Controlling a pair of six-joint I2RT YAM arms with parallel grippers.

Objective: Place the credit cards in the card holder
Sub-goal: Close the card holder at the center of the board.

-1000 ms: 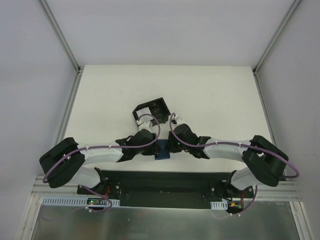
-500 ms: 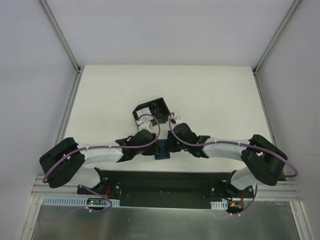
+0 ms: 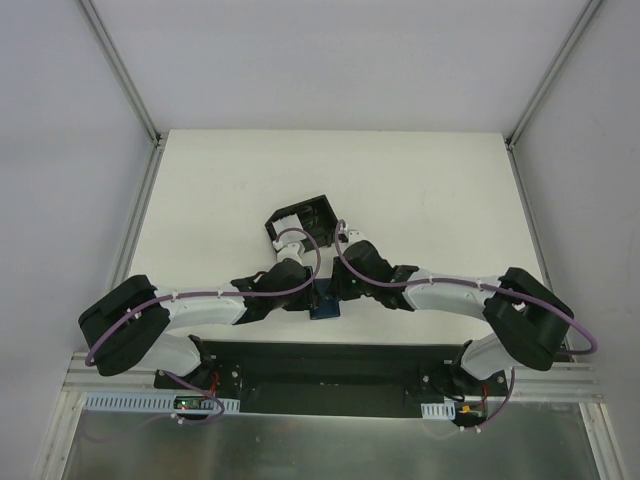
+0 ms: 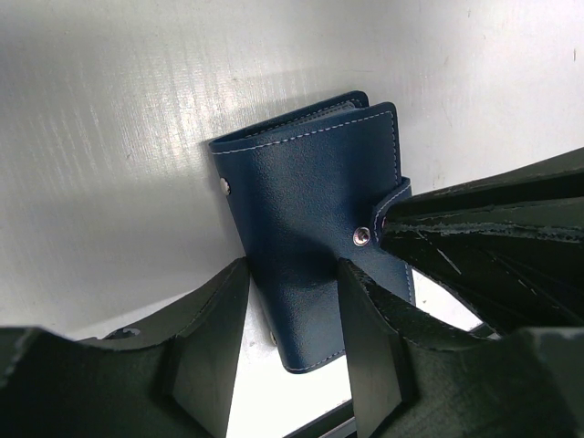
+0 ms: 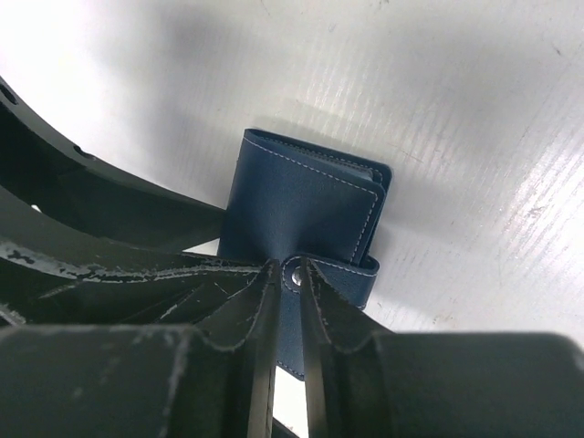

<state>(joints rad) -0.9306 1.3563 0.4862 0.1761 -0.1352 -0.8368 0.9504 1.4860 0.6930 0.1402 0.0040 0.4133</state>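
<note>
The card holder (image 4: 310, 192) is a dark blue wallet, folded shut, lying flat on the white table near the front edge (image 3: 323, 308). My left gripper (image 4: 292, 266) is open and straddles its near end, with the right finger over the leather and the left finger just off it. My right gripper (image 5: 292, 267) is shut on the wallet's snap strap (image 5: 351, 274), the snap showing at its tips. In the top view both grippers (image 3: 312, 296) (image 3: 336, 292) meet over the wallet. Pale white pieces (image 3: 286, 219), apparently the credit cards, stand in a black box.
The black open-topped box (image 3: 318, 214) sits just beyond the two grippers, close to both wrists. The table's front edge and the dark base rail (image 3: 320, 360) lie right in front of the wallet. Metal frame posts stand at the table's far corners.
My right wrist has shifted slightly away from the front edge. The left arm, the wallet and the box look unmoved.
</note>
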